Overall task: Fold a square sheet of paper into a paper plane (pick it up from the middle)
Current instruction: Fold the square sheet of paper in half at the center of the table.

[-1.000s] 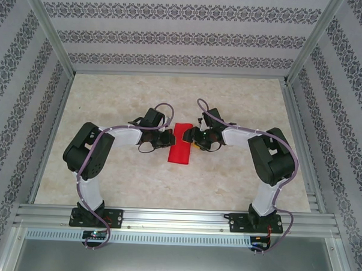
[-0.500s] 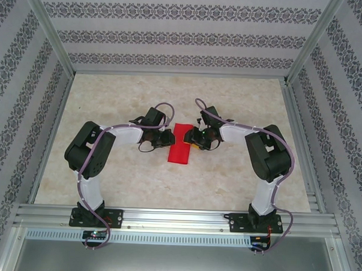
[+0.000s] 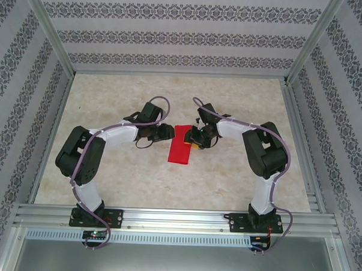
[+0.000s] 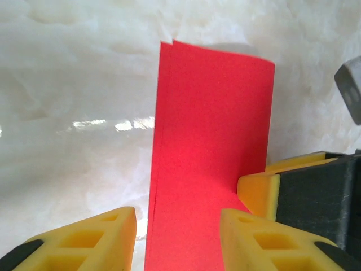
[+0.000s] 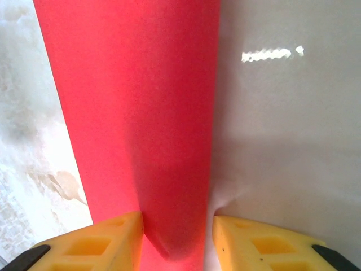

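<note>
Your left hand (image 4: 177,226) is standing open; its yellow fingers (image 4: 84,237) are spread low over the strip, one just outside the loose edges and the other above the red. I judge that it is placed this way so the fold can lie flat with nothing pressing on it.

Your right hand (image 5: 177,231) is sitting astride the same strip with its fingers apart and red filling the gap between them; whether it is pinching the paper or only bracketing it, you cannot tell from these views. I am reading its placement as a way of steadying the piece so it is not sliding about.

The square sheet of paper (image 3: 182,144) is lying near the middle of the table (image 3: 230,101), folded in half into a long strip running roughly from 12 to 6 o'clock in the top view. Your left hand is at its 9 o'clock and your right at its 2 o'clock. Two layers are showing along one long edge; the crease is running along the other, where one finger of your right hand is touching it. You are looking at a centre fold only, so the nose corners are waiting to be turned in.
</note>
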You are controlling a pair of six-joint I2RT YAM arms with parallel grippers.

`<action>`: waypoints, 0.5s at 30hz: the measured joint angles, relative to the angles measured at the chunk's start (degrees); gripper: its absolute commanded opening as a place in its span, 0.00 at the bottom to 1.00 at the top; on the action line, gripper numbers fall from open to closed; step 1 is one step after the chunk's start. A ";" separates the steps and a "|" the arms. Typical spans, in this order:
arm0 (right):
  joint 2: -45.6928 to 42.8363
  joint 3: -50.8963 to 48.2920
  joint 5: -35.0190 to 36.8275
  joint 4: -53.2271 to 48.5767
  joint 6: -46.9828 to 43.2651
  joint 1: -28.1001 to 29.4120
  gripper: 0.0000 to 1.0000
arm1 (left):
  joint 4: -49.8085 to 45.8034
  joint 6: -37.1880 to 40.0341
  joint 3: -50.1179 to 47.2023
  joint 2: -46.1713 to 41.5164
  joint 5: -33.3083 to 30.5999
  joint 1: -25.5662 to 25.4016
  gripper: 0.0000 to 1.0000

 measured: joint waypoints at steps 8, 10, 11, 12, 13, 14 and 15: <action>1.99 3.02 0.26 -3.89 0.02 0.07 0.41 | 0.46 -1.64 -3.30 -1.57 -1.92 1.92 0.43; 2.36 3.67 0.72 -4.72 -0.02 0.31 0.41 | 0.57 -1.70 -3.50 -1.57 -1.99 2.16 0.43; 2.51 3.98 1.09 -5.16 -0.13 0.46 0.41 | 0.63 -1.70 -3.54 -1.57 -2.01 2.19 0.42; 2.62 4.20 1.31 -5.46 -0.33 0.59 0.41 | 0.79 -1.75 -3.54 -1.57 -2.01 2.19 0.42; 2.69 4.42 1.60 -5.79 -0.70 0.70 0.41 | 1.05 -1.81 -3.65 -1.57 -2.01 2.23 0.42; 2.80 4.59 1.90 -6.05 -1.14 0.85 0.42 | 1.25 -1.84 -3.69 -1.57 -2.01 2.23 0.41; 2.89 4.66 2.12 -6.27 -1.40 0.96 0.42 | 1.42 -1.84 -3.76 -1.55 -2.01 2.23 0.41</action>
